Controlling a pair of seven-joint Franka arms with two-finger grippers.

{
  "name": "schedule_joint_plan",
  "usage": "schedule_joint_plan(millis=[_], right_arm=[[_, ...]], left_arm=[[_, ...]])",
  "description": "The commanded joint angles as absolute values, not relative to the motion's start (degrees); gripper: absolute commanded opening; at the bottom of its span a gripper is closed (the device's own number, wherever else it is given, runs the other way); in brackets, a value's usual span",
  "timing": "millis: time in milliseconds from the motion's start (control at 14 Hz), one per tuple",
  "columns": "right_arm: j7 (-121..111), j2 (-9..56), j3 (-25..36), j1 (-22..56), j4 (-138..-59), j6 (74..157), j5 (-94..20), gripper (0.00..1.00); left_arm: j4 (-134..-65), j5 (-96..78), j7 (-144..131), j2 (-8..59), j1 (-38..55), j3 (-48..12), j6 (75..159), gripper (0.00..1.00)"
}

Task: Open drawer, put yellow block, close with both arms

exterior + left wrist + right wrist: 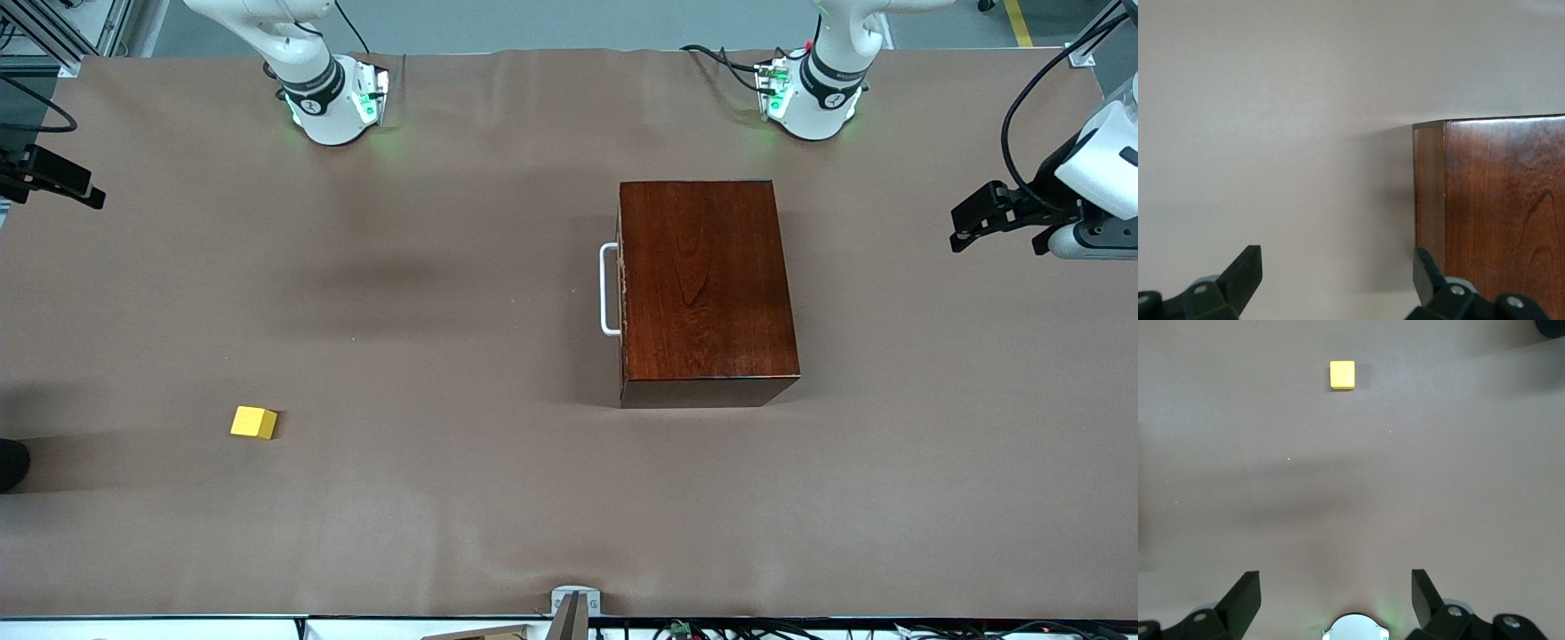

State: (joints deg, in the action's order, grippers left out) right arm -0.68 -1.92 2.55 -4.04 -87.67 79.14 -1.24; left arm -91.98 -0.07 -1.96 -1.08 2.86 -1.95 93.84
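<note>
Even, diffuse overhead light is filling the front view, leaving the brown surface (pixel 462 498) evenly lit and sharp. Soft, blurry arm shadows are lying across it — one wide patch beside the box (pixel 707 284), another running past the block (pixel 253 422). The box top is catching a mild sheen, and green light is glowing around both bases. In the wrist views the surface is looking paler and washed out — the box edge is glinting, and each end effector's fingers (pixel 1245 270) are showing dark and slightly soft.
</note>
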Motion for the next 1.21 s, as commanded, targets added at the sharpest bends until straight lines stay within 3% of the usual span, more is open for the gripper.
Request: schedule_joint_plan(millis=[0, 1143], right_arm=[[-1.1, -2.5, 1.6, -4.7, -87.9, 78.1, -0.5, 1.0], [-1.2, -1.1, 1.7, -4.8, -88.9, 80.9, -0.8, 1.0]], left_arm=[[-91.4, -0.8, -2.5, -0.7, 2.7, -1.9, 94.0, 1.0], [-90.7, -0.9, -2.5, -0.1, 2.4, -1.9, 94.4, 1.0]])
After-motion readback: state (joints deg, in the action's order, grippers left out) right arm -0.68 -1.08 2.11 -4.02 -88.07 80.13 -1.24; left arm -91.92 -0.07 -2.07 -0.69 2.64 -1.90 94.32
